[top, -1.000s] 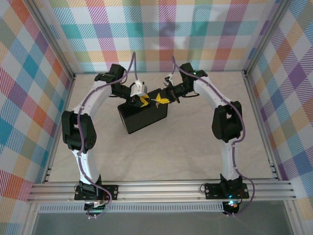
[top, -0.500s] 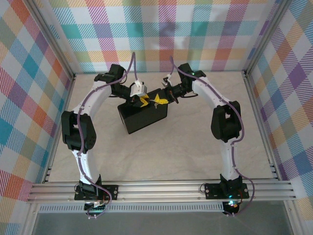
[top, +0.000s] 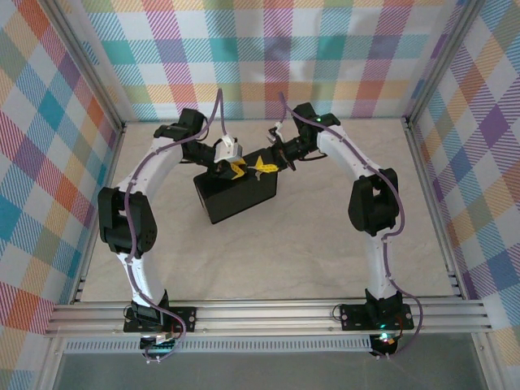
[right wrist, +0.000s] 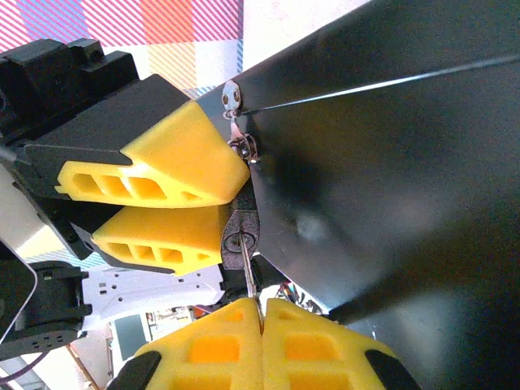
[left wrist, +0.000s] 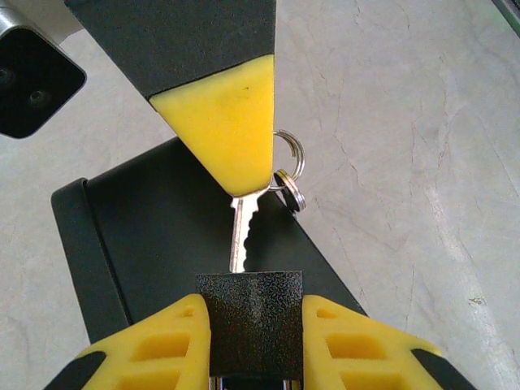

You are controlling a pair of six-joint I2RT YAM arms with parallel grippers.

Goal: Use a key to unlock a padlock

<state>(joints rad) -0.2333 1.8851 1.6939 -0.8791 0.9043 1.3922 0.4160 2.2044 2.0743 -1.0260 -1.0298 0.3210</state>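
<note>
- The surface point(top: 325, 244) carries a dark box point(top: 244, 199) lying at an angle near the middle. Both of my arms meet over its far edge.
- My left pincer point(top: 236, 169) comes in from the left with its yellow pads clamped on either side of the padlock point(left wrist: 249, 317). I judge this grip is meant to stop the lock swinging or twisting when the key pushes in.
- The padlock sits at the box's far edge, between those pads. Its body looks dark and grainy in the left wrist view, with a sliver of pale metal below.
- My right pincer point(top: 262, 165) faces the left one. Its pads are pressed together on the key point(left wrist: 238, 236), gripping the head so the blade sticks out free.
- The blade points straight at the lock and its tip meets the top face. I cannot tell how deep it has gone in.
- The small key rings point(left wrist: 289, 188) hang off the head to one side, clear of the keyway.
- As I read it, the next step is seating the blade fully and then turning it. Any tilt between the two pincers could jam it.
</note>
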